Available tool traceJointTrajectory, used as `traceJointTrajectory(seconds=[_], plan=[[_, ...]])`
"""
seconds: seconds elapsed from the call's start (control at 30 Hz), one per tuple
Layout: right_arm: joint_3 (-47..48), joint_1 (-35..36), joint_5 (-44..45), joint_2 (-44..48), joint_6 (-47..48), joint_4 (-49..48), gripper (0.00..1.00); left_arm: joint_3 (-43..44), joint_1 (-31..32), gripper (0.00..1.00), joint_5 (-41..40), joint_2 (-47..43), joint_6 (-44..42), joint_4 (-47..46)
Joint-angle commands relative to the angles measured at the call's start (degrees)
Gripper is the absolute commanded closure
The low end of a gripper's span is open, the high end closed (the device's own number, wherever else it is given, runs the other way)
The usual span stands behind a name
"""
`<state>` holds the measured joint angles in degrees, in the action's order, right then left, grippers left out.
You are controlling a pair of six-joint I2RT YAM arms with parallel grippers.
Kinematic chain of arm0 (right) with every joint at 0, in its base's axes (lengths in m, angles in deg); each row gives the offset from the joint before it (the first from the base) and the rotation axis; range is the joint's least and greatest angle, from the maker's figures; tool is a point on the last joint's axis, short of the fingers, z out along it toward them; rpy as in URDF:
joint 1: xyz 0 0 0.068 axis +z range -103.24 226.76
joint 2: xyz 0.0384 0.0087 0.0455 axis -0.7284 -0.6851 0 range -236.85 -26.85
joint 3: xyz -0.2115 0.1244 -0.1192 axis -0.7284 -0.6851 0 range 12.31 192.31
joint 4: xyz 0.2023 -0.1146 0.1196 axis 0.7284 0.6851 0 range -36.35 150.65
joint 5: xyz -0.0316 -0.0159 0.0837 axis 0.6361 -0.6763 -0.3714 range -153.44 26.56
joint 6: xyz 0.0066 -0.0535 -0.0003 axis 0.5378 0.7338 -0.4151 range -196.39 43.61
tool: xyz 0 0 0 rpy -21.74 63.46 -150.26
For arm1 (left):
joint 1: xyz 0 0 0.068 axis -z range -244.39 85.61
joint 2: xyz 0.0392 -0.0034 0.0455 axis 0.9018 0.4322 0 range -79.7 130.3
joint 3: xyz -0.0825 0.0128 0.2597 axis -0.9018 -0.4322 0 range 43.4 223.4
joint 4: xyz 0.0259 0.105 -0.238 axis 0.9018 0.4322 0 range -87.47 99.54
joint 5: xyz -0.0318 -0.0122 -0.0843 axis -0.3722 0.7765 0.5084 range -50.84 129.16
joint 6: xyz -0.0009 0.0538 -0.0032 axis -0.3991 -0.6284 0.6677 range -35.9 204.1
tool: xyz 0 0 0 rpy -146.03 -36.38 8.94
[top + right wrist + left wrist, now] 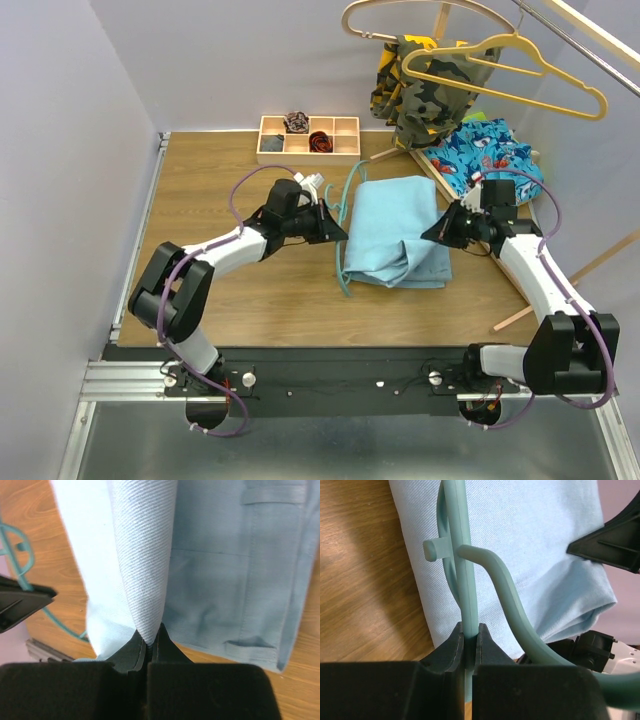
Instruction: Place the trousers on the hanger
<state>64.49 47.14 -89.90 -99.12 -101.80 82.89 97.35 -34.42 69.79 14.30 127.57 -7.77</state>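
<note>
Sky-blue, soft, wrinkly cloth trousers [395,235], folded, lying in the middle of the brown wooden tabletop [200,200], between both arms. Along their left edge, the thin teal plastic hanger [344,262], its straight bar by the cloth; touching it or not, over it or under a layer of it, cannot tell. Closed tight on a raised fold at the right edge of the trousers: the right gripper [150,641], with the cloth pinched between both fingers. Closed on the shoulder of the hanger, beside the hook, with no gap visible: the left gripper [470,630].

Seems to be the step of bringing the cloth over the bar. To do it well:
- Lift the pinched fold only a little.
- Draw it slowly rightward, away from the bar.
- Hold the hanger firm and level, to prevent any twisting of the thin shoulder inside the jaws.
- Mind the lower layers, soft and probably ready to drag or bunch.
- Stay away from the blue shark-print cloth [480,150] near the right arm.
</note>
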Motion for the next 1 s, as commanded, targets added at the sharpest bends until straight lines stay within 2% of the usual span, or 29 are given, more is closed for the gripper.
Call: traceJointTrajectory(seconds=[0.0, 0.17, 0.27, 0.6, 0.87, 0.97], plan=[[-1.4, -2.1, 9.9, 0.4, 1.1, 3.0, 0.99, 3.9, -0.4, 1.00, -7.4, -4.0, -2.3, 3.7], [-1.8, -2.1, 19.7, 0.3, 0.8, 4.2, 0.99, 8.2, 1.5, 1.00, -5.3, -6.5, -1.6, 6.7], [-0.9, -2.1, 22.4, -0.1, 1.2, 4.2, 0.99, 9.8, 2.9, 1.00, -4.1, -7.8, -1.0, 7.9], [0.5, -2.1, 28.3, -6.2, 2.0, 3.0, 0.99, 13.7, 4.3, 1.00, -2.5, -10.0, 1.4, 10.2], [2.7, -2.1, 30.3, -6.6, 2.6, 2.8, 0.99, 20.1, 8.1, 1.00, -1.9, -8.9, 2.0, 13.3], [4.2, -2.1, 29.5, -7.9, 2.7, 2.2, 0.94, 21.7, 9.4, 1.00, -1.9, -9.1, 2.8, 13.6]])
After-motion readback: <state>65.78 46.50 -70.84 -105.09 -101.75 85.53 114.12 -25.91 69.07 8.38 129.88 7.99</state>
